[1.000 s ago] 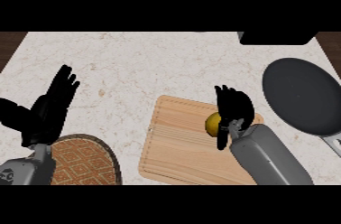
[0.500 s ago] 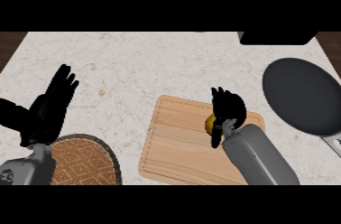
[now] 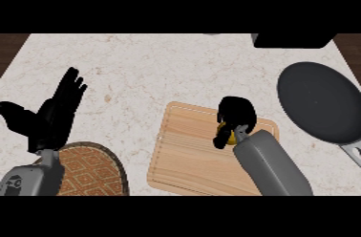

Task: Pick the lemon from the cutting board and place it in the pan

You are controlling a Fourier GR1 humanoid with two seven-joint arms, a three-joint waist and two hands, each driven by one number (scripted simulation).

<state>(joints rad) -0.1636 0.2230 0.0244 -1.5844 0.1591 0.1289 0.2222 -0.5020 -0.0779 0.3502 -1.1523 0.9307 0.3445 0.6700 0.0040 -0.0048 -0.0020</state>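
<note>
Right hand [image 3: 236, 114] curls over the lemon [image 3: 228, 137] on the cutting board [image 3: 190, 155]; pan [image 3: 317, 102] right; left hand [image 3: 53, 117] open beside the woven mat [image 3: 91, 169].

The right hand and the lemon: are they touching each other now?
Touching. In the head view the right hand has its fingers curled down over the lemon on the cutting board, hiding most of it, with no gap between them.
</note>
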